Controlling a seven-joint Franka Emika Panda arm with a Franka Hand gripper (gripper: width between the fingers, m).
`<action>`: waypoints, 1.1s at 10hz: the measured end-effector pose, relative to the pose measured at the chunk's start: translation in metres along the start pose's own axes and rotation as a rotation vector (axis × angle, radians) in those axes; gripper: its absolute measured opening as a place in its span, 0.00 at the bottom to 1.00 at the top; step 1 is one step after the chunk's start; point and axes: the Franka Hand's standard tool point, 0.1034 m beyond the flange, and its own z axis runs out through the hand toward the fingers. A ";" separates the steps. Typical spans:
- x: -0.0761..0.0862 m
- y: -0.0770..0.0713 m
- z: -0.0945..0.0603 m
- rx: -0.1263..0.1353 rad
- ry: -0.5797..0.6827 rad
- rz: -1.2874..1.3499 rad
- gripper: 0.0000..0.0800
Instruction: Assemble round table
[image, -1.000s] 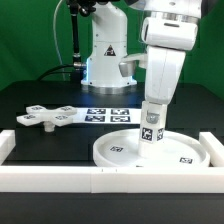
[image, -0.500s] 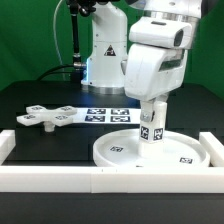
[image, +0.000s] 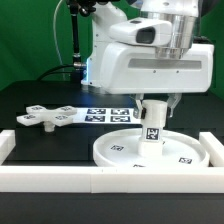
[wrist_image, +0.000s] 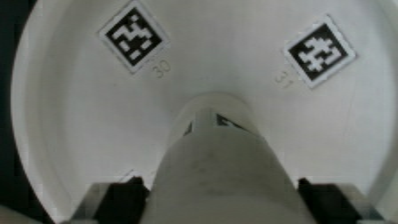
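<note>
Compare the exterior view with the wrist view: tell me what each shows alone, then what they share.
Only the exterior view shows the cross-shaped piece, the marker board, the white border rails and the arm's body. Only the wrist view looks down the post. Both show the round disc with its tags and the post on it.

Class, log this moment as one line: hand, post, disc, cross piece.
hand: shut on post | post: upright on disc | cross piece: lying flat, apart from disc
</note>
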 end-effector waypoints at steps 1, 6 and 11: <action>0.001 0.000 0.000 -0.002 0.017 0.097 0.51; 0.003 0.001 0.000 0.025 0.045 0.406 0.51; 0.001 0.002 0.001 0.086 0.032 0.894 0.51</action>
